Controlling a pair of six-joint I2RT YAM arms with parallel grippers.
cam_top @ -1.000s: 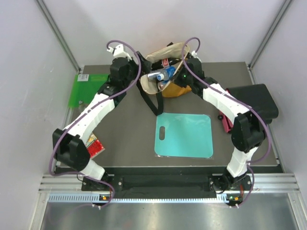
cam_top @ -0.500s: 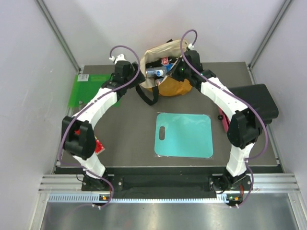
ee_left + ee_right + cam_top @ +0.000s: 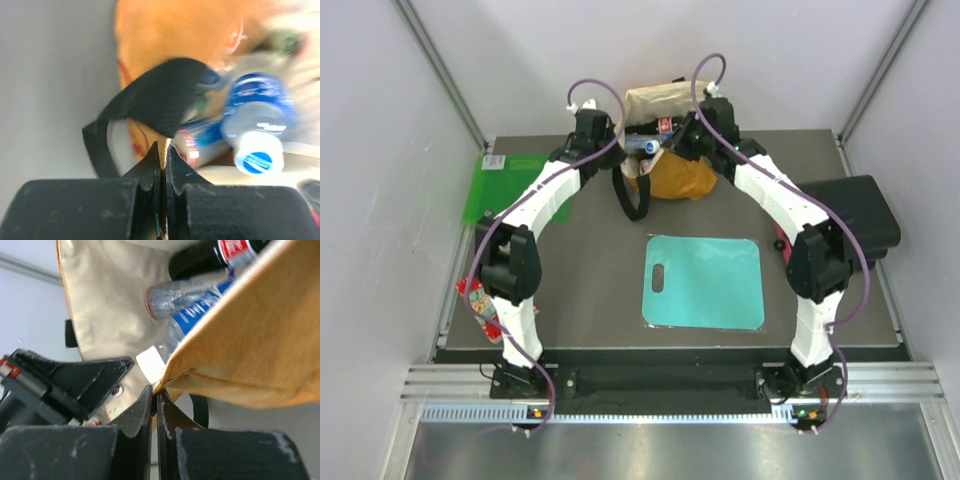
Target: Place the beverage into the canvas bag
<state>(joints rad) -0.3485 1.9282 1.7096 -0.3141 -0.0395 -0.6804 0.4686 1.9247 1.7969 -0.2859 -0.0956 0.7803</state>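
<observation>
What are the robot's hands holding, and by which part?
The right gripper pinches the canvas bag at its rim. The left gripper looks shut on the bag's rim, beside the black strap.

The bag (image 3: 670, 178) stands at the middle of the table's (image 3: 580, 300) far edge. Its mouth is crowded: a bottle (image 3: 260, 120) and a can (image 3: 185, 297) lie inside, leaving little spare room. The left gripper (image 3: 161, 150), closed, sits at the mouth's left side just beside the strap (image 3: 155, 100). The right gripper (image 3: 155, 390) pinches the right rim. Both sides are therefore blocked, and only the top is open. The strap loops down onto the table in front of the bag. The table's middle holds only a flat teal mat (image 3: 703, 282). A green board (image 3: 505, 185) lies at the left edge, and a black case (image 3: 850, 205) at the right edge.
</observation>
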